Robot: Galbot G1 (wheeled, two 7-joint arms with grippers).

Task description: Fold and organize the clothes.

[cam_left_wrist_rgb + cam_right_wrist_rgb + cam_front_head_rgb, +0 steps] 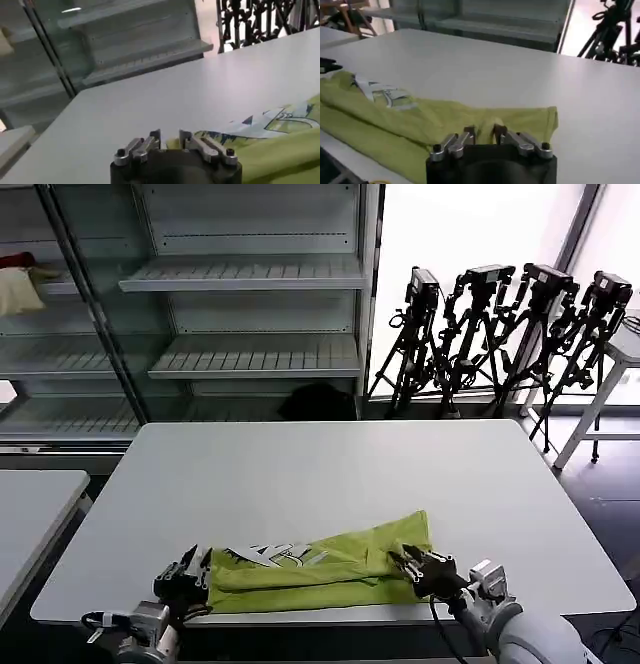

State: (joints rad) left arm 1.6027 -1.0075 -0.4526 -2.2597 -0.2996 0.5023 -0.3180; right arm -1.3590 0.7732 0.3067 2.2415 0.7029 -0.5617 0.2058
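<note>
The lime yellow-green T-shirt (320, 569) lies as a long folded band along the front edge of the white table (330, 474), white print (275, 554) up near its left end. My left gripper (196, 568) sits at that left end, fingers open and holding nothing. At the right end my right gripper (402, 563) pinches a raised ridge of the fabric (484, 131). In the right wrist view the T-shirt (385, 120) stretches away toward the other gripper (327, 65); in the left wrist view the T-shirt (280, 150) shows its print.
Behind the shirt the tabletop is bare up to its far edge. Metal shelves (250, 279) stand beyond, with a cream cloth bundle (18, 289) at far left. Camera tripods (500, 334) stand at the back right. A second table (30, 504) is on the left.
</note>
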